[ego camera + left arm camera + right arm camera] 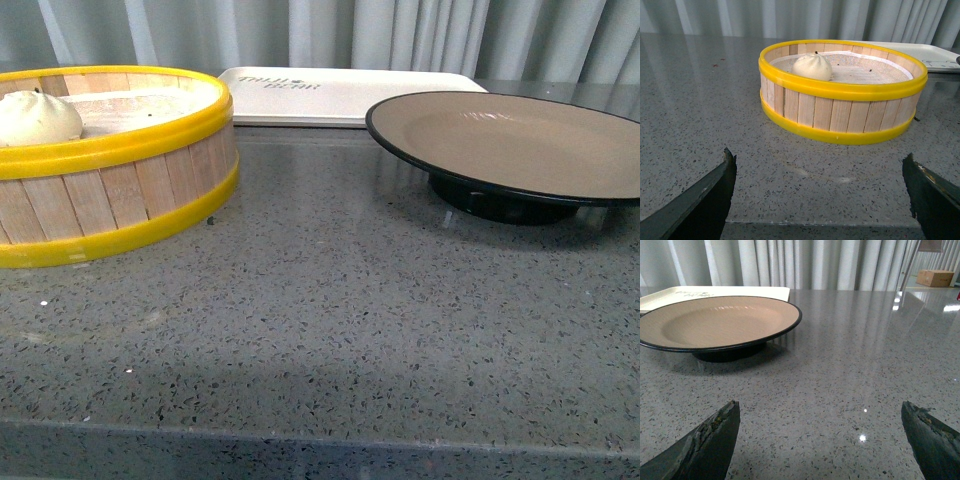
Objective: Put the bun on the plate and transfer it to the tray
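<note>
Resting in the yellow-rimmed wooden steamer basket [840,90], the small cream-white steamed bun [812,67] awaited pickup, so the left gripper [819,160] and right gripper [820,406] gaped empty; the tan black-rimmed round plate [520,150] stood ready near the flat cream rectangular tray [340,100].

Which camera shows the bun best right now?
Left wrist view: the bun shows almost whole, centred, inside the steamer basket. The front view catches it at the frame's left edge, its lower part hidden by the basket's yellow rim. The right wrist view misses it.
</note>
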Available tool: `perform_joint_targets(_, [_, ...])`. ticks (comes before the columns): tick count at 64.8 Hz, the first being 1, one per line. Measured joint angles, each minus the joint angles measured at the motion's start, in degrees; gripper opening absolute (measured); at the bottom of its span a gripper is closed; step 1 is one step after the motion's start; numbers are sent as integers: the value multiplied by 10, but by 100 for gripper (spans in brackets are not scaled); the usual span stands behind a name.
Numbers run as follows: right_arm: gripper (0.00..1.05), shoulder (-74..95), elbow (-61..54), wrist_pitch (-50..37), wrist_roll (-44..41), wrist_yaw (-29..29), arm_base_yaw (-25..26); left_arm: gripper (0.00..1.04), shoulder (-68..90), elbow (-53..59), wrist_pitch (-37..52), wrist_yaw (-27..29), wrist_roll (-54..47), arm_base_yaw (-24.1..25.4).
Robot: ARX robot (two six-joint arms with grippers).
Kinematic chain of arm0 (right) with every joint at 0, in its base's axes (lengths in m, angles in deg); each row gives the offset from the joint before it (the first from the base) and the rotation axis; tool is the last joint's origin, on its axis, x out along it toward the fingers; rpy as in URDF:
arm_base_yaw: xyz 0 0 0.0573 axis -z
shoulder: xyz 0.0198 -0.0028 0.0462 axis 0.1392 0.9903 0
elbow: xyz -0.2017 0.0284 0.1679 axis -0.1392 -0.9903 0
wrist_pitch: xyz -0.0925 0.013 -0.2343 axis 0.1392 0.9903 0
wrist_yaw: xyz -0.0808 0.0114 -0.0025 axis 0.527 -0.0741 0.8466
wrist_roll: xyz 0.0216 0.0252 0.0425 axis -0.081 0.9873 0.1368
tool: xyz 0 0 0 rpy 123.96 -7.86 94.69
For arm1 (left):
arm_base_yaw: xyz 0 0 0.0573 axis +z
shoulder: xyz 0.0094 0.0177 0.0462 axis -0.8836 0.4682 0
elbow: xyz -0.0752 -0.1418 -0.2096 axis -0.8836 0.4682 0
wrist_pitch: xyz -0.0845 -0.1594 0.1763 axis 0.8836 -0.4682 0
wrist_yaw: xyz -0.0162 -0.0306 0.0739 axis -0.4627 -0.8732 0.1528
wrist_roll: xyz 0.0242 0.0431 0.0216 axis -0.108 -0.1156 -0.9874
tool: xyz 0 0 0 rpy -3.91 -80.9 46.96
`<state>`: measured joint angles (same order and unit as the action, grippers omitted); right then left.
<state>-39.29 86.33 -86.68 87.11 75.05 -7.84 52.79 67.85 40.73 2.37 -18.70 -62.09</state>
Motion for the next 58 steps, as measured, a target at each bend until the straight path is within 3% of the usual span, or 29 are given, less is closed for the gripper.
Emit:
perform_joint_targets(9, [96,0,0,0,0,0,0,98,0,0,0,0,0,0])
perform_joint_targets(15, [96,0,0,0,0,0,0,98,88,-63,-151,-12,47,8])
perform_joint_targets(21, [96,0,0,0,0,0,0,98,183,-121,-221,-16,82,22])
perform_joint_targets(37, [96,0,0,0,0,0,0,98,315,-258,-126,-28,94,42])
perform_joint_targets(48, [96,0,0,0,0,0,0,98,490,-379,-43,-7,87,-14])
perform_joint_targets(58, [96,0,0,0,0,0,0,98,652,-511,-34,27,61,-83])
